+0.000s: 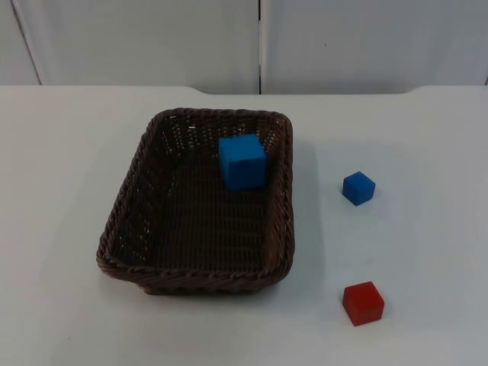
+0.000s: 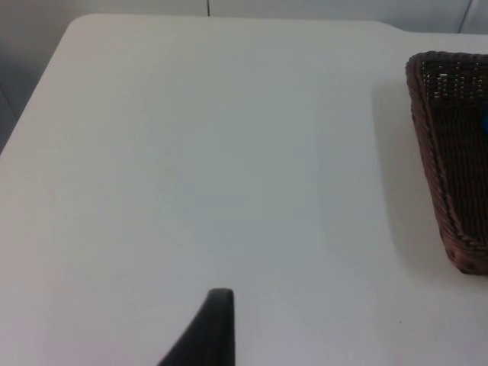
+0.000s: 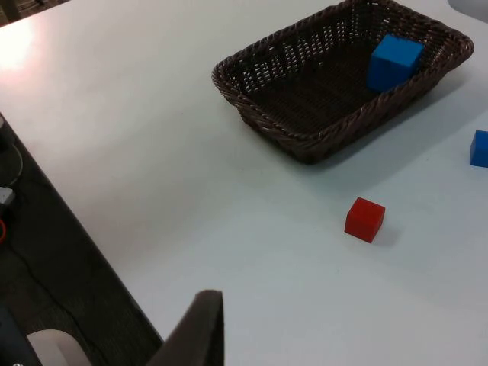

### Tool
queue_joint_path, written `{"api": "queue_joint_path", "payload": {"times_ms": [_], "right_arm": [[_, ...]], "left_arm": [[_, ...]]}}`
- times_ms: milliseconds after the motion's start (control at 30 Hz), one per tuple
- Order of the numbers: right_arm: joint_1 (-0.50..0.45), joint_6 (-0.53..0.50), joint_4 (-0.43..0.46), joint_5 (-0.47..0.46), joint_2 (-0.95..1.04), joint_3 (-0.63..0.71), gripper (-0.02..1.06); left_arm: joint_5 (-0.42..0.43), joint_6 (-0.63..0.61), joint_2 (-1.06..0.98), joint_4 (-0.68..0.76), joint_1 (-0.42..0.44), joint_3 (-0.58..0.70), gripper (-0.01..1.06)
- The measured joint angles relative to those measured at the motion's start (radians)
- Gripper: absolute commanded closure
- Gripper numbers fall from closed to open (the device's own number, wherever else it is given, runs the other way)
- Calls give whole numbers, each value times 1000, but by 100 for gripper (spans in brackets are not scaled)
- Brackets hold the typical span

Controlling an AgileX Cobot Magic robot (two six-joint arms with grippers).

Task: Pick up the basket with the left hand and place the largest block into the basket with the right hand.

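Note:
A dark brown wicker basket [image 1: 122, 206] rests on the white table, left of centre. Inside it, against the far right wall, sits the large light-blue block [image 1: 242, 162]. The right wrist view shows the same basket [image 3: 259, 114] with the block [image 3: 393, 62] in it. My left gripper [image 2: 217, 320] hovers over bare table some way from the basket's outer wall [image 2: 450, 152]. My right gripper [image 3: 202, 324] hangs near the table's edge, well short of the basket. Neither gripper holds anything that I can see.
A small dark-blue block [image 1: 358, 188] lies to the right of the basket, and a small red block [image 1: 363, 303] lies nearer the front right. Both also appear from the right wrist: the red one [image 3: 364, 219] and the blue one [image 3: 479, 149]. The grey partition wall [image 1: 259, 38] closes the back.

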Motion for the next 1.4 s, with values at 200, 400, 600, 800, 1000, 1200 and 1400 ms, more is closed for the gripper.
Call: {"api": "queue_joint_path", "payload": {"times_ms": [200,400,600,800,1000,1200,1400], "right_arm": [[0,0,0,0,0,0,-1],[0,0,0,0,0,0,-1],[0,0,0,0,0,0,-1],[0,0,0,0,0,0,-1],[-10,0,0,0,0,0,-1],[-78,0,0,0,0,0,-1],[-197,0,0,0,0,0,-1]], "left_arm": [[0,69,0,-44,0,0,0],[0,134,0,-82,0,0,0],[0,134,0,-82,0,0,0],[0,134,0,-82,0,0,0],[0,134,0,-82,0,0,0],[0,134,0,-82,0,0,0],[0,134,0,-82,0,0,0]]}}
